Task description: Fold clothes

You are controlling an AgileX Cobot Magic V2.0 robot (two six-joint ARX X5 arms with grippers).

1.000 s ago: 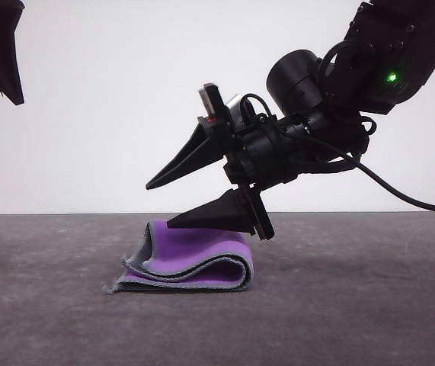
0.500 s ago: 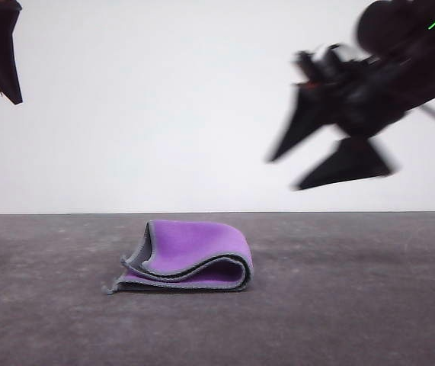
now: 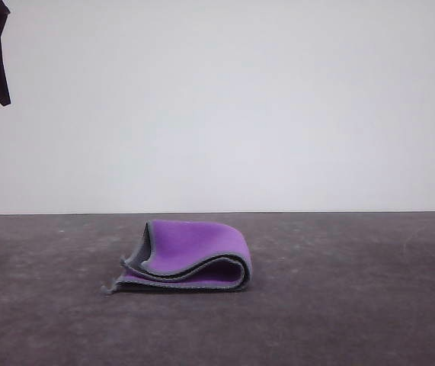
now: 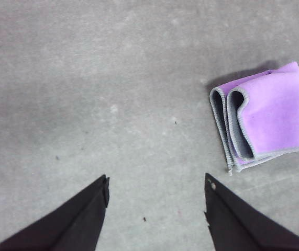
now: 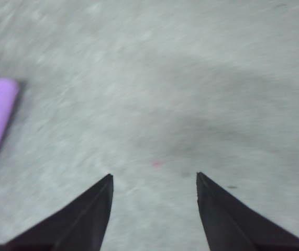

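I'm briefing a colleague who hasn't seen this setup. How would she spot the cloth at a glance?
Look at the grey table under the white wall: the cloth lies near its middle, folded into a small loose bundle. It is bright purple outside with a light grey hem and a dark inner face showing at the fold edges, untouched by either gripper.

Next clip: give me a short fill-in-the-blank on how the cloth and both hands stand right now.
1. The small folded two-sided cloth shows its bright ____ face outward.
2. The cloth lies on the grey ____.
3. The left hand is ____, holding nothing.
4. The right hand hangs over bare table, its jaws ____.

Missing words: purple; table; open; open
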